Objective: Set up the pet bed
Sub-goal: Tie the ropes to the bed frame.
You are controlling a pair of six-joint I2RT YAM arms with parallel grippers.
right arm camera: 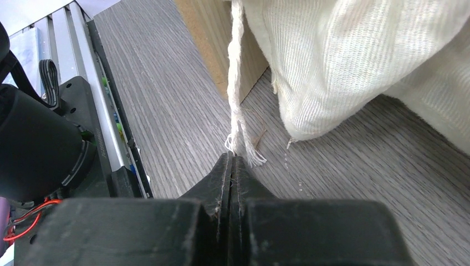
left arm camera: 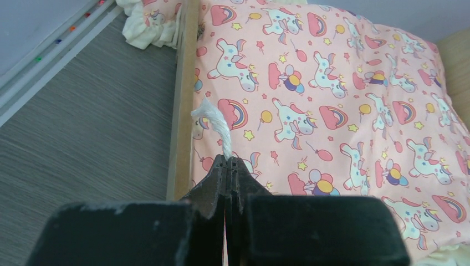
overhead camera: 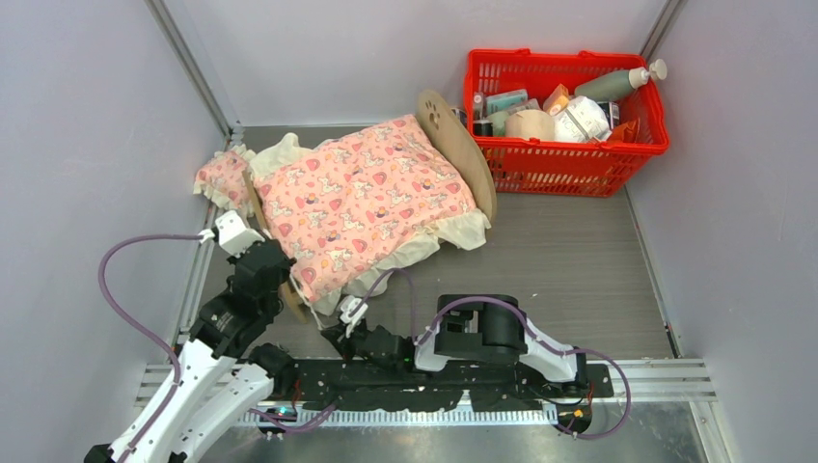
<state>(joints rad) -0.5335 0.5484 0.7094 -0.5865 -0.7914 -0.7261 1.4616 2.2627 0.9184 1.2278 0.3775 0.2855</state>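
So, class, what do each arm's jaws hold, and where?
Left jaws: white twisted cord, just below its end. Right jaws: white twisted cord, at its frayed tip.

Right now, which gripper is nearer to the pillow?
Left. The left gripper, pinching a cord, is at the foot corner of the bed, on the side where the pillow lies. The right gripper sits beyond it, further from the pillow.
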